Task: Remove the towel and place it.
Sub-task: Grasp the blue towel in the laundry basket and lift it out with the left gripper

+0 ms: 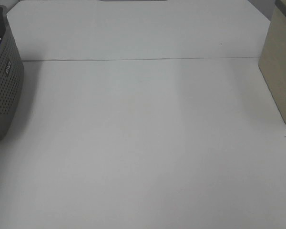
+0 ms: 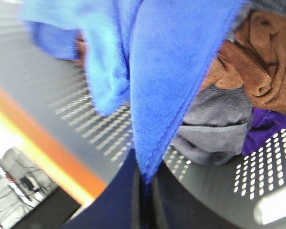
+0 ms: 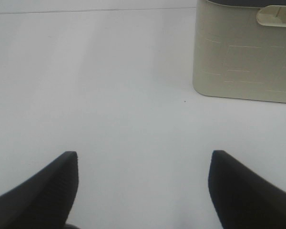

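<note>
Closest in, the left gripper [image 2: 144, 186] is clenched on the towel [image 2: 167, 71], which drapes above other cloths [image 2: 257, 62] in the grey basket [image 1: 7, 90] at nine o'clock. Removal looks to be under way, and the next move calls for hauling its length clear. The right gripper [image 3: 144, 156] gapes empty. Only the left wrist view shows this grasp.

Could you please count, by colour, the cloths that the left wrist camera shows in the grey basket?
blue towel: 1
brown cloth: 1
grey cloth: 1
purple cloth: 1
Total: 4 cloths in view in the basket; any hidden beneath them cannot be counted.
</note>
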Available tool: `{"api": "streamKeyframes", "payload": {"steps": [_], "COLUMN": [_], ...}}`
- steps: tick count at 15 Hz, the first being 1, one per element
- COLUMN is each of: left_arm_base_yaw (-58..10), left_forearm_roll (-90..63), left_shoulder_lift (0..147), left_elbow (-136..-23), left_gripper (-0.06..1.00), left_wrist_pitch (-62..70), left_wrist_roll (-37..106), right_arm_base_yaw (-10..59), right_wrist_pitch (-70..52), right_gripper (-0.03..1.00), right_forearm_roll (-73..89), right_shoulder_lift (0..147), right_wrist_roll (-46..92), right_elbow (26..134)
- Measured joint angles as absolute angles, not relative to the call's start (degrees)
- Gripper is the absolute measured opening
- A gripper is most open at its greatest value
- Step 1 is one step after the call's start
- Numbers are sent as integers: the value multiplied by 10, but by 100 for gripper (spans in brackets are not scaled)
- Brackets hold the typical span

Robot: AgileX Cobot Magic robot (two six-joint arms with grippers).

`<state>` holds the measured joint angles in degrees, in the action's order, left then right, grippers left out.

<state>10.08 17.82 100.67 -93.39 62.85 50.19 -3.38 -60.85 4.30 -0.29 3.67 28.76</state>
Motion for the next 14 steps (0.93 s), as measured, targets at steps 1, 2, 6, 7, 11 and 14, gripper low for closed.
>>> {"api": "streamKeyframes", "payload": {"steps": [1, 2, 6, 7, 11, 14], "left_arm_base_yaw": [101, 101, 75, 56, -6, -72], "left_forearm_roll": [177, 176, 152, 151, 155, 167], "left_shoulder_lift": [994, 971, 885, 877, 870, 869], "left_elbow": [-937, -943, -1001, -1014, -1081, -1139], "left_gripper": [0, 0, 0, 0, 0, 0], "left_wrist_pitch": [630, 630, 633, 634, 643, 642], "left_wrist_roll": [502, 502, 502, 502, 504, 504], "right_arm_base_yaw": [-34, -34, -34, -34, -34, -34], "right_wrist_pitch": [-608, -608, -608, -608, -607, -589], "right_gripper": [74, 74, 74, 74, 74, 74], "right_forearm_roll": [43, 43, 43, 44, 61, 146], "right_shoulder_lift": [-3, -3, -3, -3, -3, 24], "right_wrist_roll": [37, 37, 37, 37, 44, 142], "right_elbow": [288, 288, 288, 288, 288, 296]}}
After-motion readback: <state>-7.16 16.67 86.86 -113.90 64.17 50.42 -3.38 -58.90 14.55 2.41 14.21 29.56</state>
